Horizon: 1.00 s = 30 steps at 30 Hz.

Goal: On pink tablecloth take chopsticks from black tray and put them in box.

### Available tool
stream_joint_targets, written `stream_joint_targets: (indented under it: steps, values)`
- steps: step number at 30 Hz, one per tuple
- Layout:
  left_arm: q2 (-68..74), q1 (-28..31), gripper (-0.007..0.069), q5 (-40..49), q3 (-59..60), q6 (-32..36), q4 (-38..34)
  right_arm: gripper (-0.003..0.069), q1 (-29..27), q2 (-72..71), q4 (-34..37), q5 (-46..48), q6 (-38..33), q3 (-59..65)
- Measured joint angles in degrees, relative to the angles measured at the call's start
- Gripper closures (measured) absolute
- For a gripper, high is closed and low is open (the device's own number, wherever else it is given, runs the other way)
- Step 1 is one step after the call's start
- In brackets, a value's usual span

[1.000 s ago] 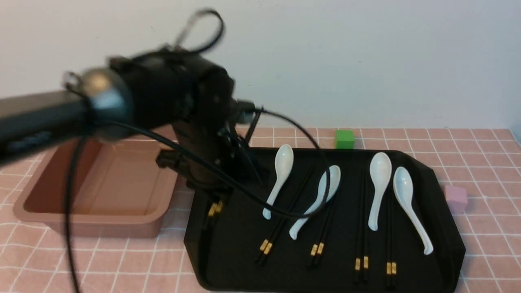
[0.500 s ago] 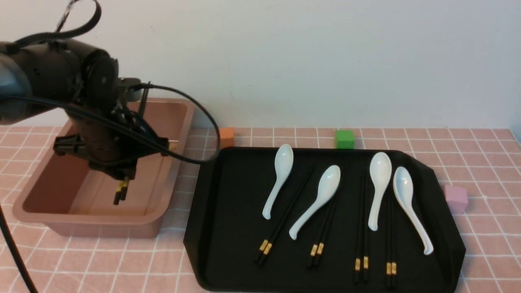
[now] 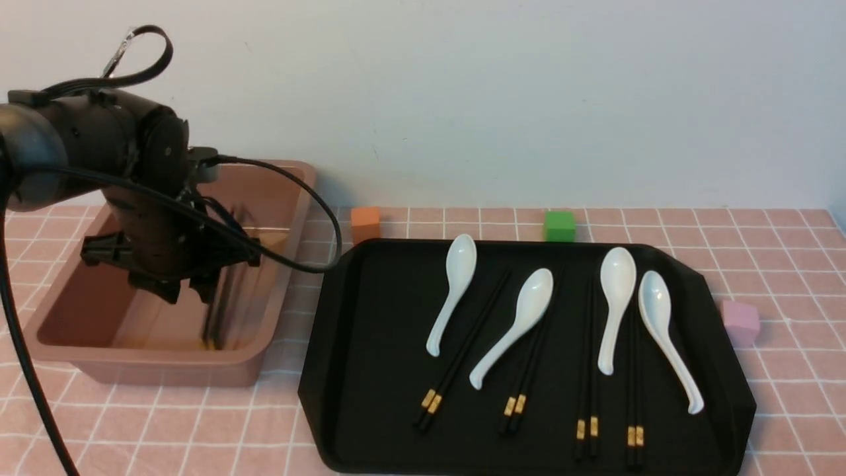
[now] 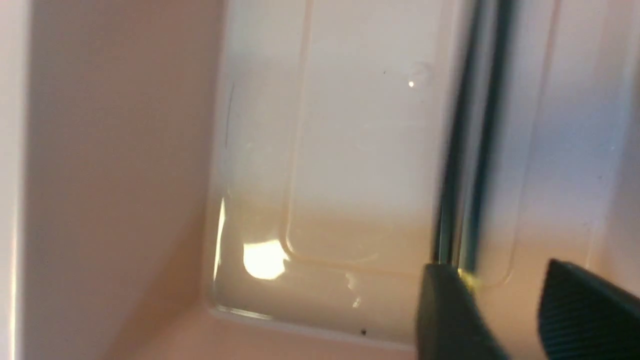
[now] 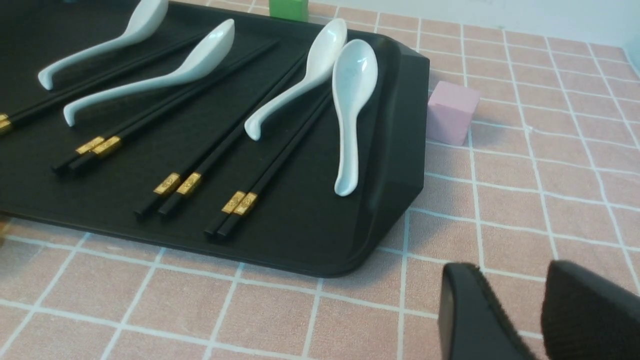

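Observation:
The pink tablecloth [image 3: 198,423] bears the box [image 3: 165,367] on the left and the black tray [image 3: 383,330] on the right. My left gripper [image 3: 185,294] hangs inside the box with its jaws apart and nothing between them. A pair of chopsticks [image 3: 218,311] shows as a blur just below it, loose in the box. In the left wrist view this pair [image 4: 470,150] lies blurred past the open left gripper [image 4: 497,267]. Several more chopstick pairs [image 3: 462,344] lie on the tray. My right gripper [image 5: 512,267] is open and empty over the cloth beside the tray's corner [image 5: 395,200].
Several white spoons [image 3: 618,297] lie on the tray among the chopsticks. An orange cube [image 3: 365,223] and a green cube [image 3: 560,226] stand behind the tray. A pink cube [image 3: 740,322] stands at its right. A cable [image 3: 310,218] loops from the left arm.
My left gripper carried a chopstick pair from the tray's left end over into the box. It has opened, and the pair is dropping out of it.

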Motion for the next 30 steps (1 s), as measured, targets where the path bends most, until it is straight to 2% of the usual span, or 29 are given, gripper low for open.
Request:
stream_joint_targets:
  steps: [4,8,11,13,14,16,19,24,26,30]
  values:
    - [-4.39,0.00,0.0223,2.02,0.00,-0.24,-1.82,0.0419,0.00,0.00,0.00,0.00,0.00,0.00]
    - [-11.88,0.00,0.0216,3.19,0.20,1.57,-4.75,0.0419,0.00,0.00,0.00,0.00,0.00,0.00]
    - [-22.21,0.00,0.0267,1.28,2.81,4.34,-8.69,0.0419,0.00,0.00,0.00,0.00,0.00,0.00]
    - [-35.04,0.00,0.0375,-4.20,8.56,7.05,-12.54,0.0419,0.00,0.00,0.00,0.00,0.00,0.00]
    - [-35.04,0.00,0.0384,-4.20,9.08,7.05,-12.54,0.0419,0.00,0.00,0.00,0.00,0.00,0.00]
    - [-46.07,0.00,0.0507,-9.41,16.15,8.73,-15.35,0.0419,0.00,0.00,-0.05,0.00,0.00,0.00]
    - [-57.57,0.00,0.0621,-14.08,26.23,9.39,-17.87,0.0419,0.00,0.00,-0.05,0.00,0.00,0.00]
    - [-73.77,0.00,0.0638,-20.02,41.79,9.66,-20.79,0.0419,0.00,0.00,-0.05,0.00,0.00,0.00]
    - [-84.96,0.00,0.0638,-24.66,51.28,9.79,-21.57,0.0419,0.00,0.00,-0.05,0.00,0.00,0.00]
    - [-96.88,0.00,0.0638,-28.89,59.80,9.79,-21.77,0.0419,0.00,0.00,-0.05,0.00,0.00,0.00]
